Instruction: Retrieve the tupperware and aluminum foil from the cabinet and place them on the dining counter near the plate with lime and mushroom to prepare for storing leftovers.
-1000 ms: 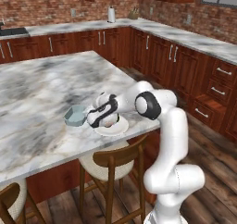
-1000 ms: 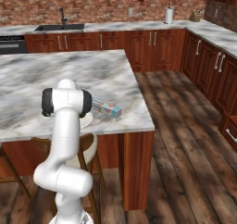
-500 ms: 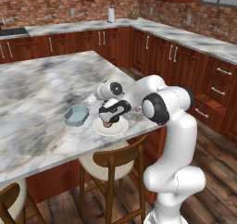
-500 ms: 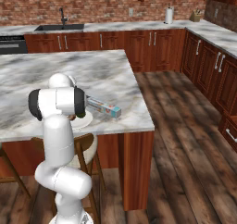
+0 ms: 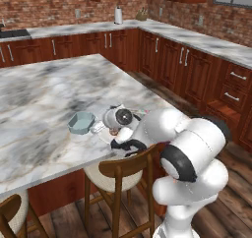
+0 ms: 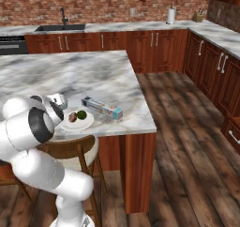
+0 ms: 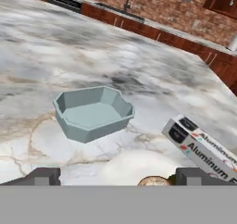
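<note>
While the gripper (image 7: pixel 118 177) hangs low over the marble counter (image 5: pixel 44 99) with its two dark fingertips spread wide and nothing between them, both items the job calls for already sit on the stone beside the plate (image 6: pixel 77 120). From the hand view, the pale blue tub (image 7: pixel 94 112) stands upright and lidless, apart from the foil box (image 7: pixel 200 146), which lies flat just beside the plate's far edge; a brown mushroom (image 6: pixel 72 116) and a green lime (image 6: pixel 82 114) rest on the plate. Judged by looks alone, the tub is probably light, stiff plastic with smooth, possibly slippery walls, best pinched across one thin wall at the rim. Long and narrow, the box likely weighs little and may crush, so a gentle hold across its short width near the middle seems safest.
</note>
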